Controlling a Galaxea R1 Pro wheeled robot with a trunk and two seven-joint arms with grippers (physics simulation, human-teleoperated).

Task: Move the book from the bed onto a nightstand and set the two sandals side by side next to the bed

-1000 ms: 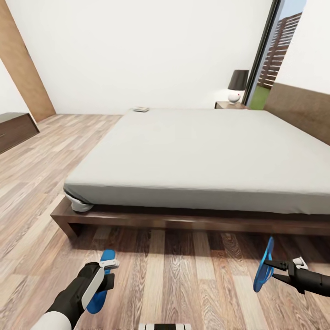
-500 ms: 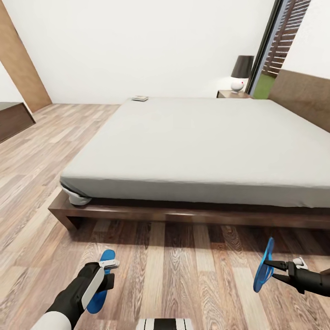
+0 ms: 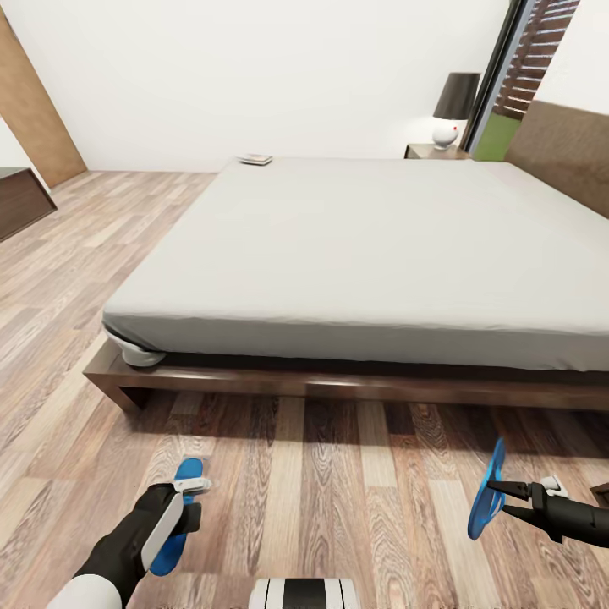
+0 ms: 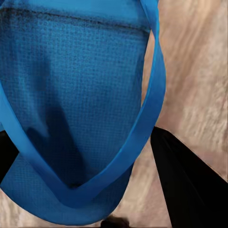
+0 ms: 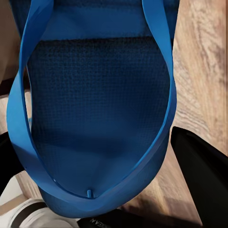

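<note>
Two blue sandals are present, one in each gripper, both in front of the near long side of the bed (image 3: 355, 262).

The left sandal (image 3: 176, 516) is held tilted up on its edge, low over the floor (image 3: 338, 482), long axis running toward the bed, sole facing away from the gripper. The left gripper (image 3: 188, 499) is closed on it; the left wrist view shows the woven-looking footbed (image 4: 71, 104) and smooth strap with a dark finger (image 4: 185, 185) at the side.

The right sandal (image 3: 487, 501) stands on edge, long axis near vertical, its flat face turned sideways. The right gripper (image 3: 499, 499) clamps it from the right; the wrist view shows the textured footbed (image 5: 99, 109) and a Y-shaped strap.

The bed has a dark brown wooden frame, low platform form, and a plain grey mattress with a smooth surface. One headboard panel (image 3: 562, 152) stands at the right.

One book (image 3: 255, 159) lies flat at the far left corner of the mattress; too small to read its cover.

One nightstand (image 3: 436, 152) stands beyond the bed's far side beside the headboard, carrying one lamp (image 3: 452, 108) with a dark shade and white round base. One further dark cabinet (image 3: 21, 199) sits at the left edge.

The floor is wood plank, grained.
</note>
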